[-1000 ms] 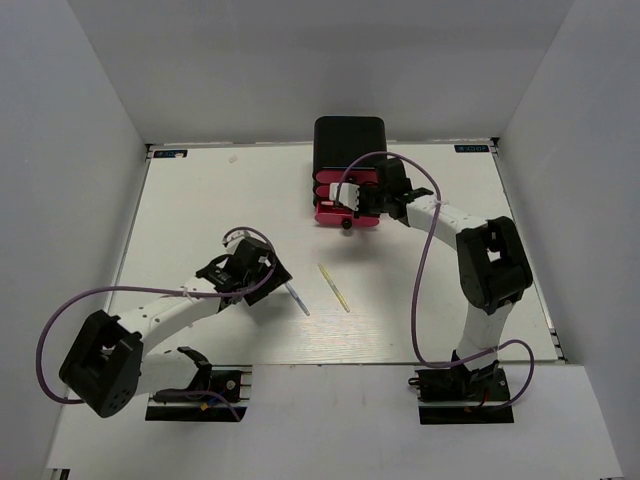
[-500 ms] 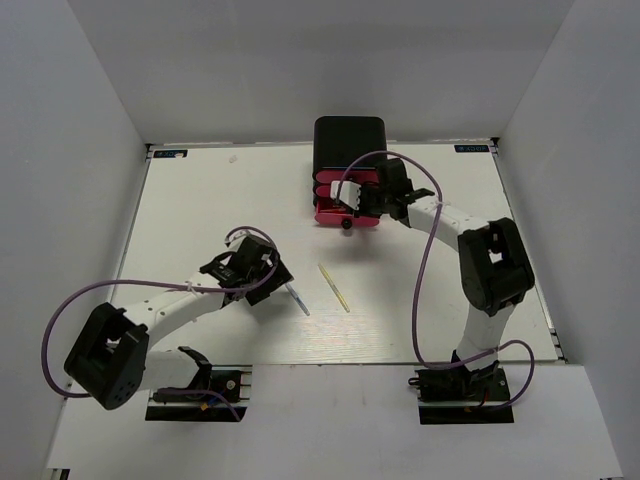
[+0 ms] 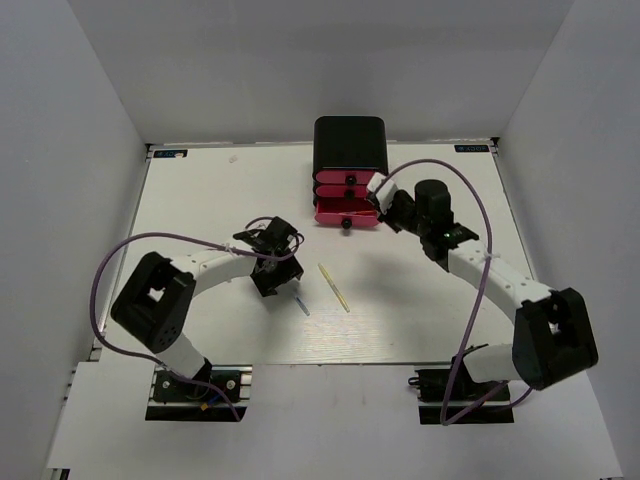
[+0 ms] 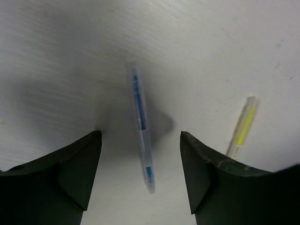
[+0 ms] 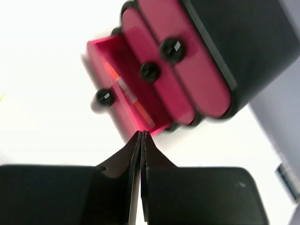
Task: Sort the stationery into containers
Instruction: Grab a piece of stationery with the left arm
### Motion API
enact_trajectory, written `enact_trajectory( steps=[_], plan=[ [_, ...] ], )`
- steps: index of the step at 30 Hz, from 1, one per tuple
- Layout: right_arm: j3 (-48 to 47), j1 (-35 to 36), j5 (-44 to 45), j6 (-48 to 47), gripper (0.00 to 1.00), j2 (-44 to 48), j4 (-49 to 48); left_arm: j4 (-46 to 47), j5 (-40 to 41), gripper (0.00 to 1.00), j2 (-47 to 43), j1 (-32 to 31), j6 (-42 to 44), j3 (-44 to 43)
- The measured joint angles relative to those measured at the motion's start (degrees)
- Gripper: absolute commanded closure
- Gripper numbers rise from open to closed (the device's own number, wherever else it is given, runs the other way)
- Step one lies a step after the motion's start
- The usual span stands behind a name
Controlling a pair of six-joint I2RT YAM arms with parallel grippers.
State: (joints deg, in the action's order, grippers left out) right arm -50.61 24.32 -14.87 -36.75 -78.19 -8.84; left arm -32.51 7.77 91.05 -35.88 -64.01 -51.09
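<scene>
The left gripper (image 4: 139, 137) has swung in over the blue-grey pen (image 4: 142, 140) — jaws wide, straddling it; the yellow pen (image 4: 243, 126) lies nearby; the right gripper (image 5: 142, 138) has backed off the cabinet (image 3: 349, 140), fingers pressed together, empty; the bottom drawer (image 5: 123, 56) stands pulled out — an orange pen (image 5: 127, 93) inside.

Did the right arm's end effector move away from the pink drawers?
Yes. The right end effector slid rightward, off the pink drawers to their right side.

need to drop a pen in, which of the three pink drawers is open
The bottom drawer, nearest the table: it is pulled out with an orange pen lying inside, while the two above sit pushed into the black cabinet.
</scene>
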Motion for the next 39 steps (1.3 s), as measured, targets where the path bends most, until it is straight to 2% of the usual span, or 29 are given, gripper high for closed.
enact_trajectory(
  steps=[4, 6, 7, 13, 16, 18, 19, 22, 23, 27, 29, 30, 32, 33, 34, 39],
  plan=[
    [6.25, -0.35, -0.39, 4.76, 0.91, 4.87, -0.79, -3.74, 0.42, 0.33, 4.72, -0.74, 0.09, -5.20],
    [8.44, -0.35, -0.57, 6.14, 0.91, 6.34, -0.83, -5.09, 0.61, 0.41, 6.14, -1.07, 0.15, -6.78],
    [9.51, -0.35, -0.66, 6.80, 0.91, 6.99, -0.96, -5.66, 0.68, 0.48, 6.73, -1.27, 0.15, -7.37],
    [12.55, -0.46, -0.90, 9.46, 0.91, 10.12, -1.70, -8.09, 0.87, 0.62, 8.50, -2.34, 0.13, -9.18],
    [12.72, -0.59, -1.03, 10.21, 0.90, 10.93, -2.16, -9.16, 0.90, 0.75, 9.22, -2.69, 0.46, -9.90],
    [12.90, -0.63, -1.40, 10.91, 0.85, 11.34, -2.54, -9.81, 0.83, 0.87, 9.64, -2.89, 0.94, -10.36],
    [12.94, -0.63, -1.60, 11.15, 0.81, 11.50, -2.60, -9.92, 0.55, 0.90, 9.84, -2.97, 1.29, -10.60],
    [12.98, -0.63, -2.08, 12.13, 0.46, 11.76, -2.71, -9.68, -0.39, 0.97, 10.08, -3.08, 2.56, -10.91],
    [13.03, -0.66, -2.23, 12.26, 0.30, 12.00, -2.64, -9.49, -0.79, 1.00, 10.10, -3.08, 3.06, -10.91],
    [13.79, -0.79, -3.54, 12.57, 0.18, 14.19, -2.51, -7.21, -3.23, 1.00, 9.99, -3.21, 5.29, -10.86],
    [14.73, -0.83, -4.90, 12.52, 0.24, 15.67, -2.27, -4.85, -4.79, 1.00, 9.66, -3.41, 6.86, -10.75],
    [15.19, -0.83, -5.51, 12.55, 0.43, 16.31, -2.03, -3.56, -5.66, 1.00, 9.33, -3.45, 7.58, -10.73],
    [16.11, -0.83, -6.78, 12.81, 0.75, 17.27, -1.84, -0.50, -7.32, 1.00, 8.04, -3.32, 8.70, -10.75],
    [16.72, -0.83, -7.32, 13.51, 0.96, 17.75, -1.92, 1.33, -7.96, 1.00, 6.99, -3.28, 9.09, -10.80],
    [17.27, -0.83, -7.78, 13.94, 1.00, 18.16, -1.86, 3.17, -8.41, 1.00, 5.95, -3.19, 9.11, -10.95],
    [20.09, -0.85, -7.02, 17.49, 1.00, 20.96, -2.73, 12.02, -8.70, 1.00, 4.76, -2.91, 6.36, -15.72]
  ],
)
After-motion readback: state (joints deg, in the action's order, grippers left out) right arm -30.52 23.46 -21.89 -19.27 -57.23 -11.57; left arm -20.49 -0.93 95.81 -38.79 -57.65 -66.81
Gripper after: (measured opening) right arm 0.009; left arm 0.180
